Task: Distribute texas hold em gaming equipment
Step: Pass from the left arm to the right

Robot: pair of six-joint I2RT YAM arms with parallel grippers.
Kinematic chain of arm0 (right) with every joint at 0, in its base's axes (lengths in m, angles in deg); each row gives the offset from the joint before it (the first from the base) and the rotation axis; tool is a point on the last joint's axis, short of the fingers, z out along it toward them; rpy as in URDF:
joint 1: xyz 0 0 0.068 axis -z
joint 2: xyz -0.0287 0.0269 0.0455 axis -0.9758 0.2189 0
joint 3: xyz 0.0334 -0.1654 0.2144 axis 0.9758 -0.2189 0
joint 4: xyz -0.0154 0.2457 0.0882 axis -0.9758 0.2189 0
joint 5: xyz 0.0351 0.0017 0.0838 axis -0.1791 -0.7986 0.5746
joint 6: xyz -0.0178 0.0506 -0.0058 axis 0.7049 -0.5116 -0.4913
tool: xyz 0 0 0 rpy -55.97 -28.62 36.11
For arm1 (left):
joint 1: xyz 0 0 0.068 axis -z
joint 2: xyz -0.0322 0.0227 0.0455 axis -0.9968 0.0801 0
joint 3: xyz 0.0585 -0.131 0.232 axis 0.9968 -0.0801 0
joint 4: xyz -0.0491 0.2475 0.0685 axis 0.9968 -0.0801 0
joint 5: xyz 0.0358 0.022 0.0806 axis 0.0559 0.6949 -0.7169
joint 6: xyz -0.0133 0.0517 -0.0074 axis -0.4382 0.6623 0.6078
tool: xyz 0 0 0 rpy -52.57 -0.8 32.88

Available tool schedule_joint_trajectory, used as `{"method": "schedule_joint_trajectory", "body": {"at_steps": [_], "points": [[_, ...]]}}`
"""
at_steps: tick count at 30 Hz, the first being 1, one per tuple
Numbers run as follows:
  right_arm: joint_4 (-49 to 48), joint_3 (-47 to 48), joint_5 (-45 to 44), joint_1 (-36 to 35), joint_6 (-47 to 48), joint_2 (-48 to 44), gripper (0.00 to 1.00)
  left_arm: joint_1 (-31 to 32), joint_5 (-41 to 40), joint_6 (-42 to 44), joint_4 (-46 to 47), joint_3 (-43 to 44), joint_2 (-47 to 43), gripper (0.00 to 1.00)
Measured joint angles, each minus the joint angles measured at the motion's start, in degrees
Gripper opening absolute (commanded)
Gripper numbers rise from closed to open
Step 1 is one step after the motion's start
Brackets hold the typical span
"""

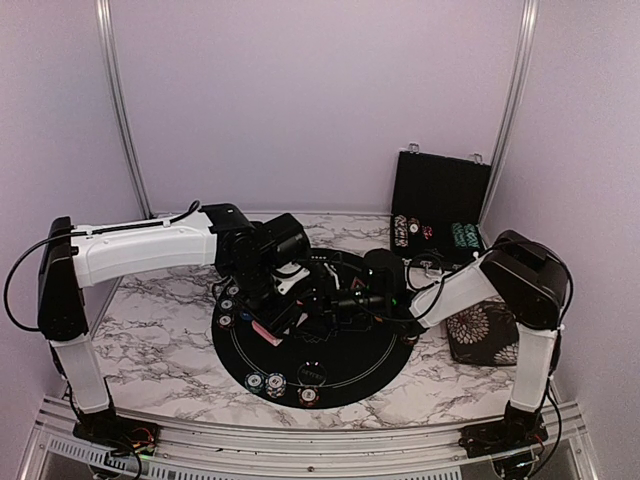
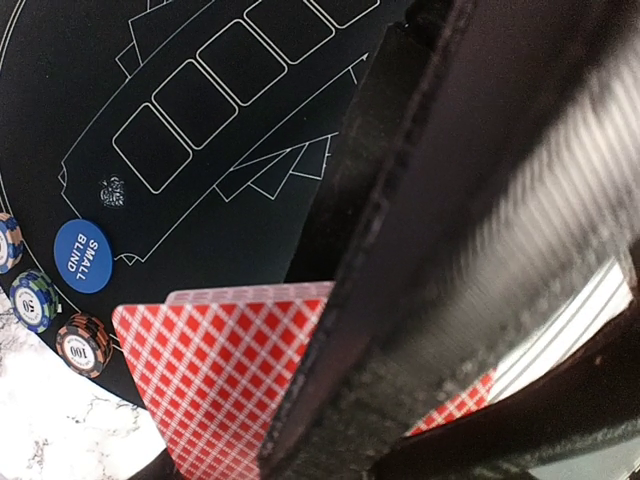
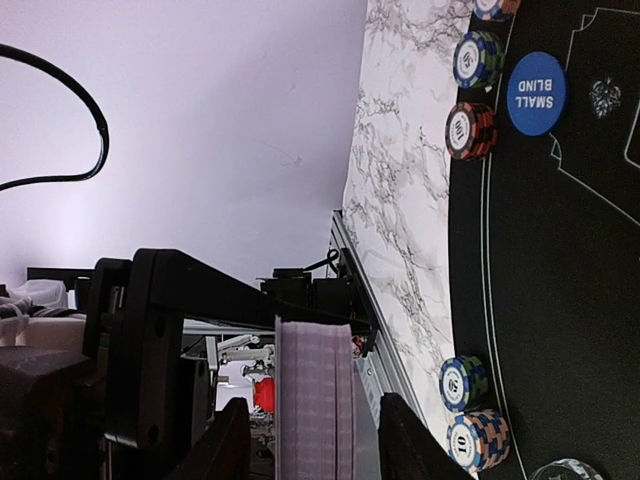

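A deck of red-backed playing cards (image 2: 215, 385) hangs above the left part of the round black mat (image 1: 345, 370), and my left gripper (image 2: 420, 425) is shut on it. In the top view the deck (image 1: 268, 331) shows just below the left gripper (image 1: 275, 305). My right gripper (image 1: 335, 300) faces it from the right. In the right wrist view the deck (image 3: 312, 365) stands edge-on between the right gripper's (image 3: 315, 425) open fingers, with a gap on both sides. A blue small blind button (image 2: 82, 256) and striped chip stacks (image 2: 85, 343) lie at the mat's edge.
More chip stacks (image 1: 275, 385) sit along the mat's near rim. The open black chip case (image 1: 440, 195) stands at the back right with chips in it. A floral black pad (image 1: 480, 335) lies under the right arm. Marble tabletop (image 1: 160, 330) surrounds the mat.
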Motion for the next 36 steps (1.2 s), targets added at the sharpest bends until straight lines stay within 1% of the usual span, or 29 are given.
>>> {"method": "schedule_joint_trajectory", "body": {"at_steps": [13, 17, 36], "points": [[5.81, 1.25, -0.22, 0.0, 4.68, -0.35, 0.42, 0.0, 1.38, 0.52, 0.07, -1.18, -0.81, 0.61], [6.75, 1.29, -0.35, 0.0, 5.64, -0.35, 0.39, -0.07, 1.49, 0.57, 0.11, -1.79, -1.09, 0.61], [9.33, 2.01, -0.44, 0.0, 8.87, -0.85, 0.39, -0.66, 1.99, 0.57, -0.15, -3.91, -2.69, 0.61]]}}
